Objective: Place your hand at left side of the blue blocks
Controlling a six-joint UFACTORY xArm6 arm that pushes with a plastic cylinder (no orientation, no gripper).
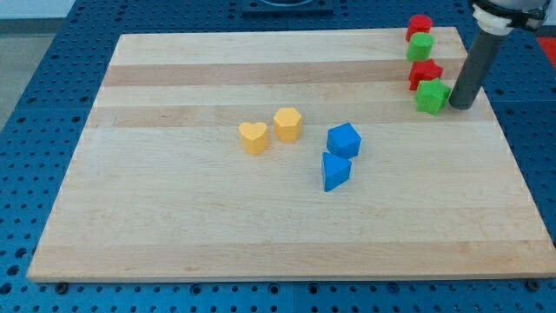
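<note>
The tip (462, 106) is resting near the board's (261, 226) top-right corner, touching the green star (432, 96), well apart from the blue blocks (340, 155) mid-board; being a bare rod, it is grasping nothing.

Lab or robotics test bench. Evidence: blue perforated metal base (52, 96) with regular grid of holes, like optical breadboard, surrounding pale wooden table (217, 226) on all sides. Table plain, bare wood strips, no domestic clutter. Dark cylindrical rod of robot arm at view's right, my tip (462, 107) resting on table. Small coloured toy-like blocks laid out as test pieces: blue pair (340, 155) centre, yellow pair (271, 130) beside, red and green column (424, 63) at view's top right.
</note>
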